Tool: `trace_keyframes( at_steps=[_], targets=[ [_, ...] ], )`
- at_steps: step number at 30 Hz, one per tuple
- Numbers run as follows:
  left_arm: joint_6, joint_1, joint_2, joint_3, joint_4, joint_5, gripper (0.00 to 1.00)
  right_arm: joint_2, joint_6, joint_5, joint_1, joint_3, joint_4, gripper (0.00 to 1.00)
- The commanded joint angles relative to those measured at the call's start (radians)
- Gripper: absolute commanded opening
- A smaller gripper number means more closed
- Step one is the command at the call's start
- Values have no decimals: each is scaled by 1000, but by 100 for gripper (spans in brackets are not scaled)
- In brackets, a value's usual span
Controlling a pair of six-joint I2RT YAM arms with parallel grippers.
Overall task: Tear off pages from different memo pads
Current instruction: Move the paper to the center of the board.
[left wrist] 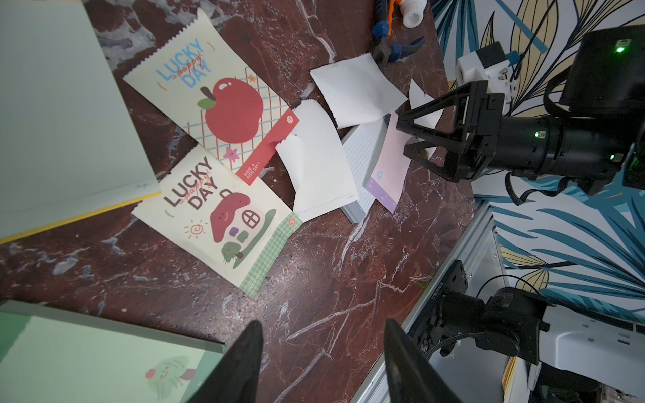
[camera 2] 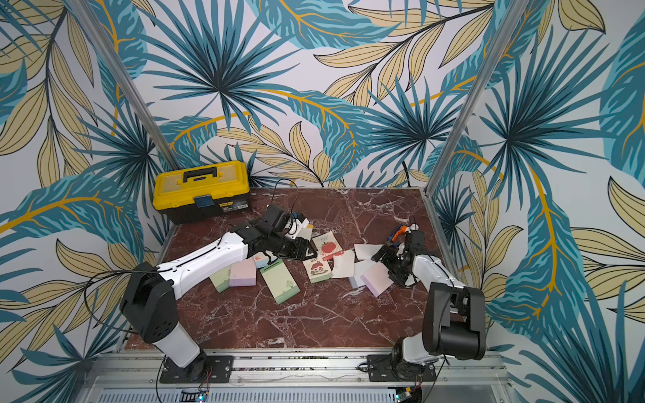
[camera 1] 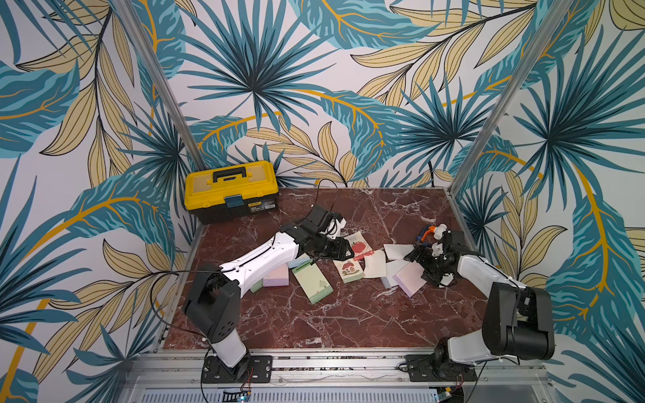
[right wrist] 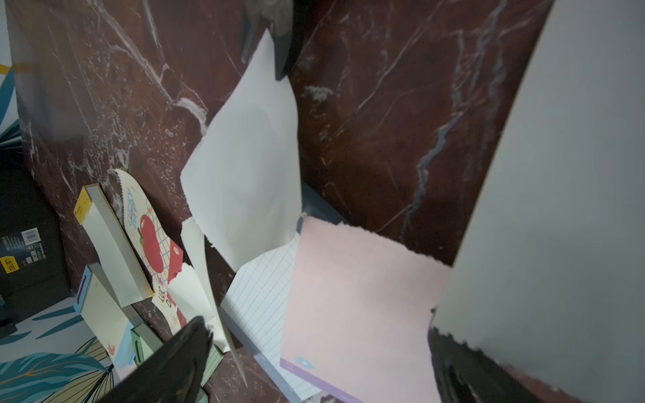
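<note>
Torn pages lie mid-table in both top views: an apple page [camera 1: 357,244], a house page [camera 1: 349,270], a cream page [camera 1: 375,265], a white page [camera 1: 398,251] and a pink page [right wrist: 359,296] resting on a grid memo pad [right wrist: 261,296]. More memo pads sit to the left: a green pad [camera 1: 312,282], a lilac pad [camera 1: 275,277] and a blue pad [camera 1: 300,261]. My left gripper [left wrist: 323,324] hovers open beside the house page [left wrist: 223,216], holding nothing. My right gripper [right wrist: 319,328] stands wide open over the pink page, with a pale sheet [right wrist: 558,174] leaning against one finger.
A yellow toolbox [camera 1: 232,190] stands at the back left corner. Blue-handled pliers and a small white bottle [camera 1: 432,232] lie behind the right gripper. A white pad with a yellow spine [right wrist: 104,251] sits near the left wrist. The metal rail [left wrist: 464,244] borders the table.
</note>
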Motion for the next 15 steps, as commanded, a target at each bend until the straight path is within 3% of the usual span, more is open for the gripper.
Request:
trace_keyframes(
  at_steps=[1,9,15],
  targets=[
    [20,1,-19,16,-29,-1,57,19,12,202,-48,-66,-123,99],
    [39,3,-29,22,-61,-15,57,-19,-23,264,-77,5,-239,99],
    [83,36,-96,8,-81,-69,57,-140,-98,171,-79,4,-207,99]
  ],
)
